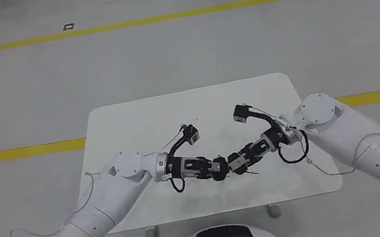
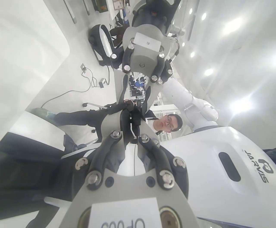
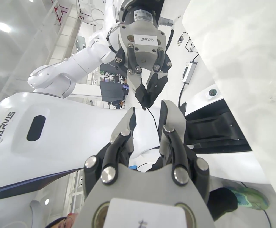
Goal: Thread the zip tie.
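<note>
nearest in the right wrist view, the right claw (image 3: 149,110) is partly open with nothing in it. the zip tie (image 3: 154,121) is a thin black strand running through the gap between its two fingers, and as far as i can tell it touches neither. just beyond, the left claw (image 3: 145,101) is pressed together on one end of the zip tie, its tip pointing at the right claw's tip. whether that pinched end is the head or the tail is too small to tell.

the step in hand looks like taking the free strand before threading it. to do it well, the right claw would close slowly on the strand near the left claw's pinch, where it likely sways least. it should meet the flat of the strand square, so the strand does not twist out. the left claw should hold firm and not pull until the other has a grip. the strand looks thin and springy, so a fast close could flick it aside.

from above, each arm is bent inward from its own side, elbow out and wrist turned in. the two claws meet tip to tip over the near part of the table (image 1: 196,110).
</note>
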Controlling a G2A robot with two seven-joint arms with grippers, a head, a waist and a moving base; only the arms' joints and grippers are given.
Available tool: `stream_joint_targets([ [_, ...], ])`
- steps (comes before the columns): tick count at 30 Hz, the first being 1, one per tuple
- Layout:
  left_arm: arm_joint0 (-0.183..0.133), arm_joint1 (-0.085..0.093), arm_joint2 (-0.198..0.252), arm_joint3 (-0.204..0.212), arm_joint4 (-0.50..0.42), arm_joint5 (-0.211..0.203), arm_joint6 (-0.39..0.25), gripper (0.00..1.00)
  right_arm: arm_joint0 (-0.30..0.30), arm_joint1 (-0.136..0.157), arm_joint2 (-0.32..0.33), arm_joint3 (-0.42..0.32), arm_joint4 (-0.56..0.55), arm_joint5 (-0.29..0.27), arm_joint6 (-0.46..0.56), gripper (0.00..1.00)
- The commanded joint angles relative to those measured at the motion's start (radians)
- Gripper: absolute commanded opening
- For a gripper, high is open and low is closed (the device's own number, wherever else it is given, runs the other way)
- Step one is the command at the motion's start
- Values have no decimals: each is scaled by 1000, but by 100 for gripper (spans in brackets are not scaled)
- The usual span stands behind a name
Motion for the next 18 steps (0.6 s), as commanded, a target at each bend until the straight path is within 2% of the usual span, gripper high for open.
stream_joint_targets([
  [1,0,-1,-1,4,-5,-2,-5,0,1,2,-3,-3,0,0,0,22],
  [18,2,-9,-16,16,-25,-5,-34,0,-2,14,-7,-15,9,0,0,15],
])
